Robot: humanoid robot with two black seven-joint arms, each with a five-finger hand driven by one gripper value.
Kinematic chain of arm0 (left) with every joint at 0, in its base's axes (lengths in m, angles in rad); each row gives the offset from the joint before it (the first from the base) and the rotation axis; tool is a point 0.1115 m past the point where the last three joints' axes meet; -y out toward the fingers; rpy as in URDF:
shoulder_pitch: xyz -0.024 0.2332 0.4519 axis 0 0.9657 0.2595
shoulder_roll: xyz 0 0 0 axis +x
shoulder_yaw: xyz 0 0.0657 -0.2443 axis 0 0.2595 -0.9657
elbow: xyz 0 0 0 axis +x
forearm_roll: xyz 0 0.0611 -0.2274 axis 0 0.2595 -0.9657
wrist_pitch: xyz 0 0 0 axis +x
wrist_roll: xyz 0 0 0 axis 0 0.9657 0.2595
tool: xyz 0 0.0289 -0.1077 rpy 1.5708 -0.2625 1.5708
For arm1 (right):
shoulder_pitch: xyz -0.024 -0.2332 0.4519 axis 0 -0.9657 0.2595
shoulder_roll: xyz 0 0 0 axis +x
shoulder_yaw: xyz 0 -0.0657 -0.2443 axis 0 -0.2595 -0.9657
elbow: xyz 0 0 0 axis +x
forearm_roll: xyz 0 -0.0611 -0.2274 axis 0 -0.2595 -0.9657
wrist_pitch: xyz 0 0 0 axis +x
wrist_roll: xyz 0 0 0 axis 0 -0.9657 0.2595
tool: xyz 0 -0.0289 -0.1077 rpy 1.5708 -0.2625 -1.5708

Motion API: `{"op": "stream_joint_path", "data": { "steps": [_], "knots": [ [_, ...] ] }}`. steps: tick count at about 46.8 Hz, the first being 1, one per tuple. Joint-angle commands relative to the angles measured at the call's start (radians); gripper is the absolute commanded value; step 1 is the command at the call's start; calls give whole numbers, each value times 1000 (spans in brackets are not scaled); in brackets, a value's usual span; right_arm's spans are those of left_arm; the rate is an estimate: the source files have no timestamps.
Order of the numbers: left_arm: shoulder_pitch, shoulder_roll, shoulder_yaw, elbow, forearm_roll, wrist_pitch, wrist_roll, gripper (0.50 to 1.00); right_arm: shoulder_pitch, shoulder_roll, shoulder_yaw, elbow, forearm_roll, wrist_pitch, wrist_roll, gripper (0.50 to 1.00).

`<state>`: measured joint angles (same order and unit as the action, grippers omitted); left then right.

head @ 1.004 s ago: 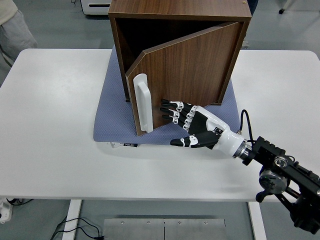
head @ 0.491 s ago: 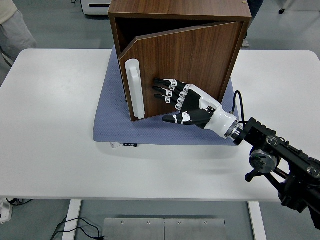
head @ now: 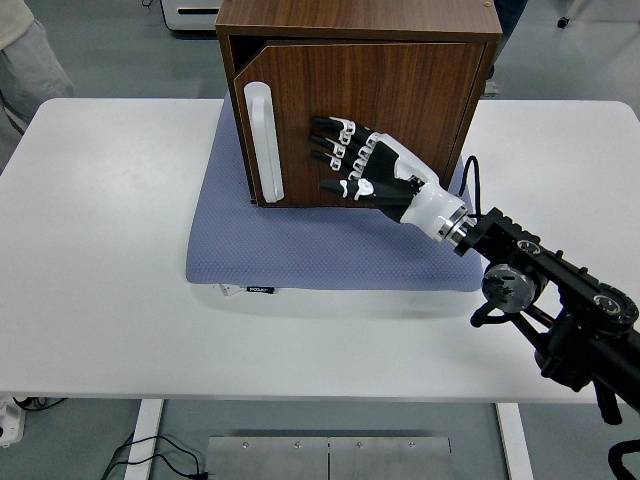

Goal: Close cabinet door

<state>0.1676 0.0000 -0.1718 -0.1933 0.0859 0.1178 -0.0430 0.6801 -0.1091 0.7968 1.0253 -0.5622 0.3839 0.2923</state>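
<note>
A dark wooden cabinet stands on a blue-grey mat at the back middle of the table. Its door is nearly flush with the front; only a thin dark gap shows at the upper left corner. A white vertical handle runs down the door's left side. My right hand lies flat against the door just right of the handle, fingers spread and pointing left, holding nothing. The left arm is out of the picture.
The white table extends to both sides of the mat. A person's legs show at the top left corner, beyond the table. My right forearm crosses the table's right front area.
The door has swung from partly open to almost shut. My right hand moved up and back with it, staying pressed on the door face.
</note>
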Motion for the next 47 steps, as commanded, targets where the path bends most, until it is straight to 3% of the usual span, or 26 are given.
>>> {"op": "stream_joint_path", "data": {
  "steps": [1,23,38,47],
  "knots": [
    [0,0,0,0,0,0,0,1000,19,0,1,-10,25,-11,-1,1000],
    [0,0,0,0,0,0,0,1000,-7,-11,53,-4,87,-86,-2,1000],
    [0,0,0,0,0,0,0,1000,-62,-61,28,79,5,26,1,1000],
    [0,0,0,0,0,0,0,1000,-105,-122,21,157,-10,59,4,1000]
  ]
}}
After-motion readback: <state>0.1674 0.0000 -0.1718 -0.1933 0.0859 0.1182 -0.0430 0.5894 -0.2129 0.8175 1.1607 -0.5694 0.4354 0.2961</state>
